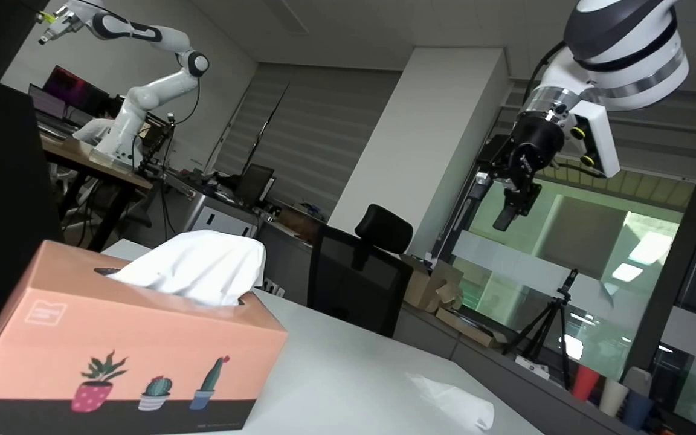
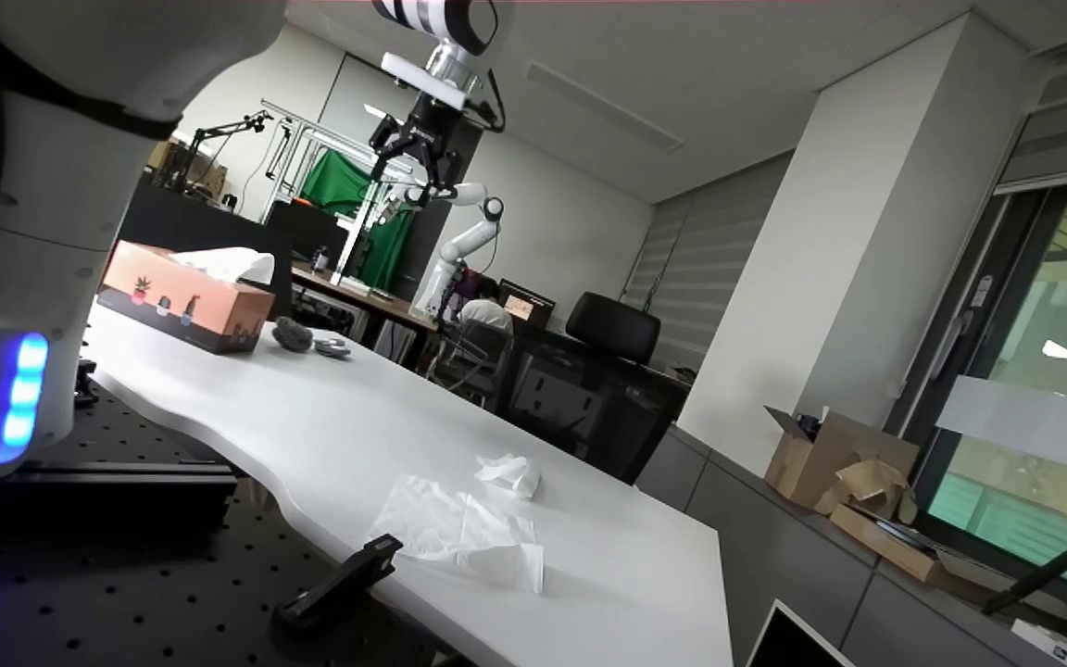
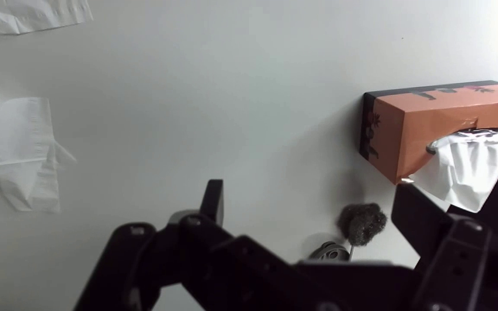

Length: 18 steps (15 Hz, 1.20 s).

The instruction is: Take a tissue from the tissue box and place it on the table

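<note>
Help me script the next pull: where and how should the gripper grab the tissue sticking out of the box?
Probably straight down from above: the open gripper should pinch the raised crest of the protruding tissue, since it bulges above the tissue box.

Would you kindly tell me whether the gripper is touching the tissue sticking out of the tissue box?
Apart: in both exterior views, the gripper hangs higher than the protruding tissue, with a plain gap between them.
</note>
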{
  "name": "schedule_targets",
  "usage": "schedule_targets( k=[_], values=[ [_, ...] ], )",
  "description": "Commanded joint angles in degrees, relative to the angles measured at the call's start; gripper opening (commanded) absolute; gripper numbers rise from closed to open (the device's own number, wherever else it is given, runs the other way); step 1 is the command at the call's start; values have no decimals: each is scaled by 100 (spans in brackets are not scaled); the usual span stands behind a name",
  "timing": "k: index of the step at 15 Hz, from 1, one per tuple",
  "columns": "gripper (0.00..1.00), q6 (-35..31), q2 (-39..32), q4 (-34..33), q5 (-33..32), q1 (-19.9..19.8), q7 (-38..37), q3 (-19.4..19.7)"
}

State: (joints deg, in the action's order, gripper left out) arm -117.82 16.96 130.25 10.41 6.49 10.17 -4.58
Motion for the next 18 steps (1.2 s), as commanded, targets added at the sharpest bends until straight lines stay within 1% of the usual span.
schedule_targets(
  k=[1,11,15,17,18],
  values=[
    [100,13,-9,-7,-14,46,-16,17],
    [100,31,-10,-6,-14,23,-15,41],
    [100,-972,-743,-132,99,107,-330,-148],
    [100,-1530,-1303,-273,470,261,5,-184],
    [100,-1771,-1607,-382,822,360,379,-192]
  ],
)
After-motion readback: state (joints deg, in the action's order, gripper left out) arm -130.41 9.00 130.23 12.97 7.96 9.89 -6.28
